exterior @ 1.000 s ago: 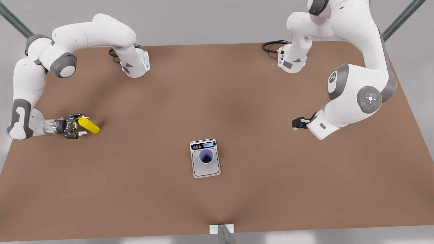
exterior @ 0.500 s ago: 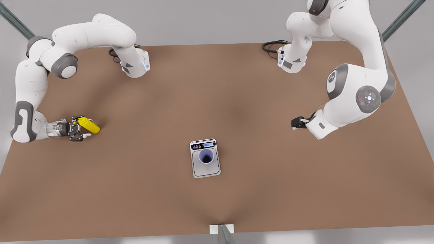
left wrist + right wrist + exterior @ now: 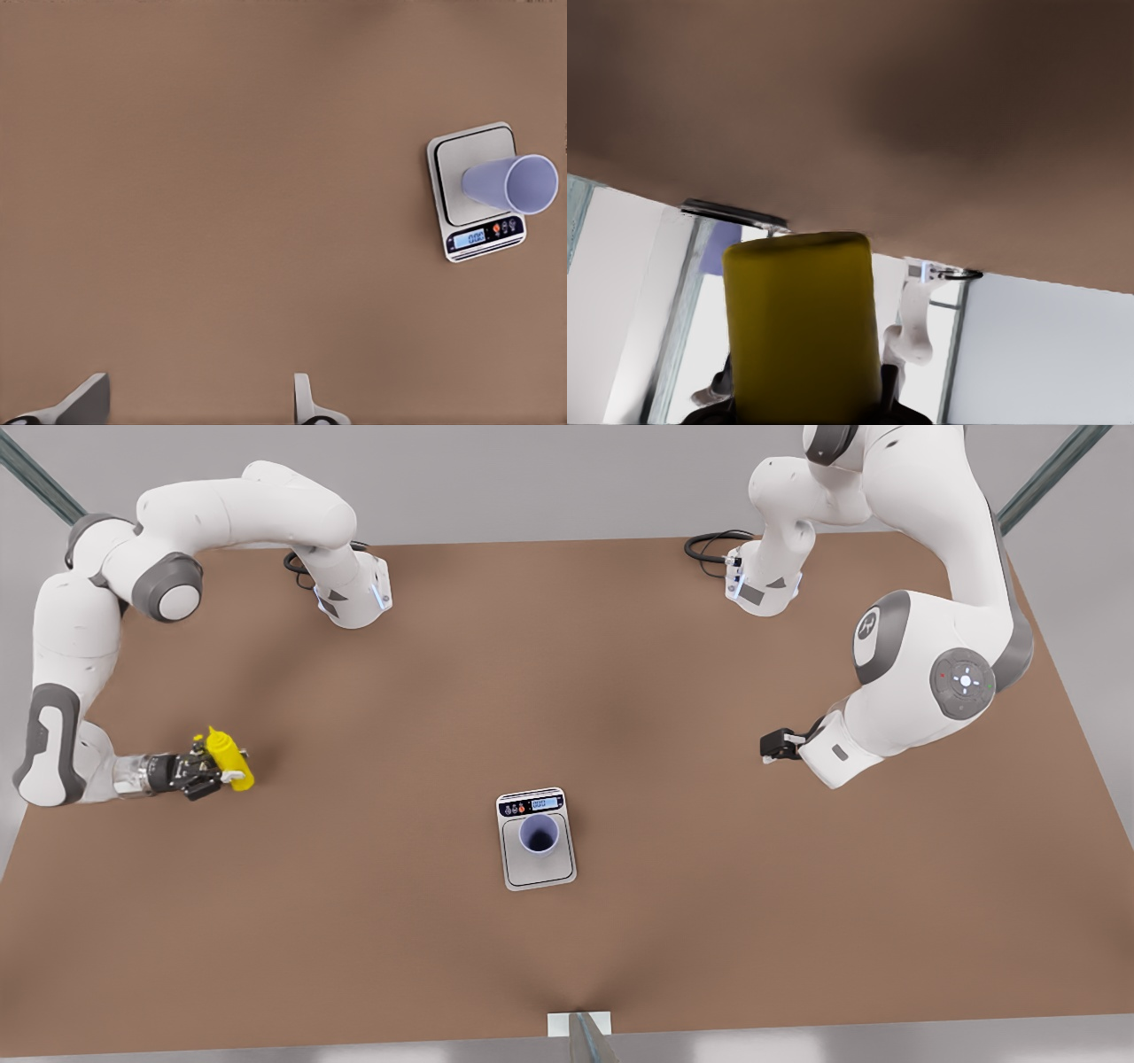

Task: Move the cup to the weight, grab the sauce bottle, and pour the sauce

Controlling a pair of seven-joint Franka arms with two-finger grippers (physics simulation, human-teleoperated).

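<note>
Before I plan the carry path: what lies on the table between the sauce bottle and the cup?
Nothing. In the front view, bare table runs from the sauce bottle, held by the right gripper, to the cup on the weight.

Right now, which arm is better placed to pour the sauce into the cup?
The right arm. Its end effector, at the front view's left, is shut on the sauce bottle. The left end effector is open, holding nothing. The cup already stands on the weight.
</note>
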